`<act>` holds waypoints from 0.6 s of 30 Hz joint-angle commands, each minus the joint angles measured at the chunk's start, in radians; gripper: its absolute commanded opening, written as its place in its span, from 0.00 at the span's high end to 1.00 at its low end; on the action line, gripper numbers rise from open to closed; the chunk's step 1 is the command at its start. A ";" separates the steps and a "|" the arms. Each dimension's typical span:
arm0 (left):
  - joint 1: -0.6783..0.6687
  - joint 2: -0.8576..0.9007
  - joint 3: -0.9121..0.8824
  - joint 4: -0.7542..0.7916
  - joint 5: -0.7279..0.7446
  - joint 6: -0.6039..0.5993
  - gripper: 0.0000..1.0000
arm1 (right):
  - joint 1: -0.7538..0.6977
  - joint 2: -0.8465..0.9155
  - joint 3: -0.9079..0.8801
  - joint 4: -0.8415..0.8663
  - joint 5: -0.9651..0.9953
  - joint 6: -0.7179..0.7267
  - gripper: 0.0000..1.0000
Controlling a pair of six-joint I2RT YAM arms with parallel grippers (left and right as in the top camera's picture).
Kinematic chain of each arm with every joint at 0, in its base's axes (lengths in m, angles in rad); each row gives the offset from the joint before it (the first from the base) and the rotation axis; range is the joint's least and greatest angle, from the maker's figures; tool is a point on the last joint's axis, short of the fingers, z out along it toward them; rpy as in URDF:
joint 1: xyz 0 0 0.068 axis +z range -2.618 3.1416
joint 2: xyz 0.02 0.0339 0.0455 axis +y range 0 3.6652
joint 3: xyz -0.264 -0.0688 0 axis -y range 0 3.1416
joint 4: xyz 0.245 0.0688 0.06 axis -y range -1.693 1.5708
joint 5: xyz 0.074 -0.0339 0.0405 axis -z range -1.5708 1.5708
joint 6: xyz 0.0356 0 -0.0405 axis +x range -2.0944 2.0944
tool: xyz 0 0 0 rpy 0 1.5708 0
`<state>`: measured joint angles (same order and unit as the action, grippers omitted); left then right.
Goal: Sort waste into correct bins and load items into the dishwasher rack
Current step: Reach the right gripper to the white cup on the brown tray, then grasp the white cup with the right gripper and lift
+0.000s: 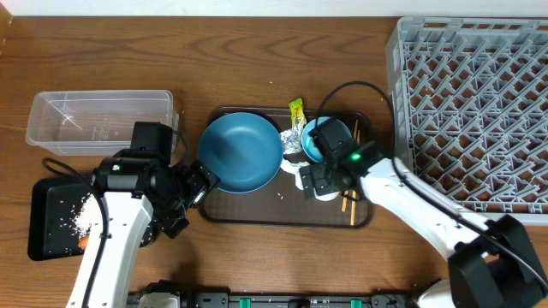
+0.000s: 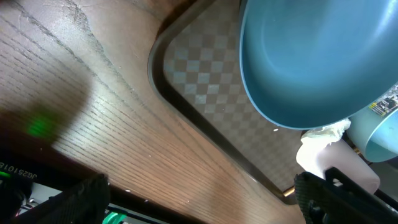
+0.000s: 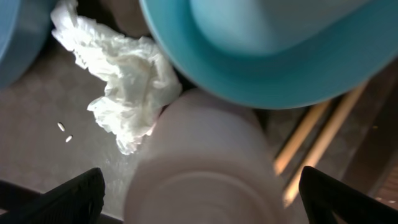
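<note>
Presently, right gripper (image 3: 205, 202) is seen wide open, empty, astride the small white cup (image 3: 205, 162) on the brown tray (image 3: 31, 112). Crumpled white tissue (image 3: 124, 81) just beside could be pinched along; the light-blue cup (image 3: 267, 56) behind could be knocked.

My left arm (image 1: 107, 248) comes up from 6 o'clock, and its wrist bends toward 3 o'clock. The left gripper (image 1: 193, 198) has its jaws spread wide. My right arm (image 1: 411, 205) reaches in from 5 o'clock toward 10 o'clock, with a green light on the wrist. The right gripper (image 1: 315, 186) points toward 9 o'clock, its jaws fully apart.
</note>
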<state>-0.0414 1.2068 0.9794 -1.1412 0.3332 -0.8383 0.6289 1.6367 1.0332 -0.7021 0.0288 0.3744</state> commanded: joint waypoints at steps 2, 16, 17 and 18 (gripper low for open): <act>-0.003 0.003 0.004 -0.002 -0.014 -0.006 0.02 | 0.035 0.015 0.021 0.002 0.094 0.070 0.03; -0.003 0.003 0.004 -0.002 -0.014 -0.006 0.02 | 0.035 0.006 0.029 0.009 0.131 0.085 0.48; -0.003 0.003 0.004 -0.002 -0.014 -0.006 0.02 | 0.035 0.000 0.035 0.003 0.129 0.085 0.47; -0.003 0.003 0.004 -0.003 -0.014 -0.006 0.02 | 0.034 -0.008 0.043 -0.007 0.127 0.085 0.47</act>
<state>-0.0414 1.2068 0.9794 -1.1412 0.3332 -0.8383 0.6559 1.6455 1.0382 -0.6991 0.1303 0.4526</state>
